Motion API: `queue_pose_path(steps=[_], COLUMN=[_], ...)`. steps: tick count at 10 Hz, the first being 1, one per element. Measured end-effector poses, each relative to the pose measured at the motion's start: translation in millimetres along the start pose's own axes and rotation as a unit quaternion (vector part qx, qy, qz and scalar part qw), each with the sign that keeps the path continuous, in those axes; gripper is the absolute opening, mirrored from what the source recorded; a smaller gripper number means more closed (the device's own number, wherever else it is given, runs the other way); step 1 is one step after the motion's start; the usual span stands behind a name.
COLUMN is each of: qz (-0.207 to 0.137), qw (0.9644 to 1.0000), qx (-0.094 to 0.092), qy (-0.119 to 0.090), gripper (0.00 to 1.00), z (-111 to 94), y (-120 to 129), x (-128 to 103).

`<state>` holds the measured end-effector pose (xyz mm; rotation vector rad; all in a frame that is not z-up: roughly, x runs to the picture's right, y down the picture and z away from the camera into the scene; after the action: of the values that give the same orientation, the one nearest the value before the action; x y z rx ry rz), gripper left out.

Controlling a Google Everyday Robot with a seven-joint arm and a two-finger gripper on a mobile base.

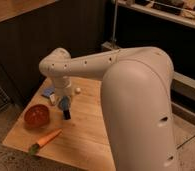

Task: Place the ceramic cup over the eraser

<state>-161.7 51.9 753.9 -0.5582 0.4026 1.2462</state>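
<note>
While gripper hangs below white arm's wrist over wooden surface, jaws closed, empty. Empty gripper above small dark upright eraser block; small light-blue rounded ceramic cup and block touching or apart, cannot tell. Cup likely light, rigid, glazed so slippery, chips if dropped; best hold across side walls, mouth down. Eraser narrow, tips easily; lower straight. Orange-red bowl and orange carrot-shaped toy near, left of eraser.

Matt wooden table; glossy white arm
</note>
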Motion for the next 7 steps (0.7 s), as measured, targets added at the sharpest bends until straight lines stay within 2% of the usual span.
queue_pose_path(steps=[2,4,6,7], qz=[-0.002,-0.008,-0.012,-0.014], qw=[1.0,0.9999,0.9995,0.9993], qx=[0.004,-0.001,-0.026,-0.032], qy=[0.006,0.015,0.014,0.013], gripper=[0.11,0.31,0.54,0.61], z=[5.7,9.6,8.0,7.1], y=[1.0,5.3,17.3,20.2], x=[1.0,2.2,-0.5,-1.7])
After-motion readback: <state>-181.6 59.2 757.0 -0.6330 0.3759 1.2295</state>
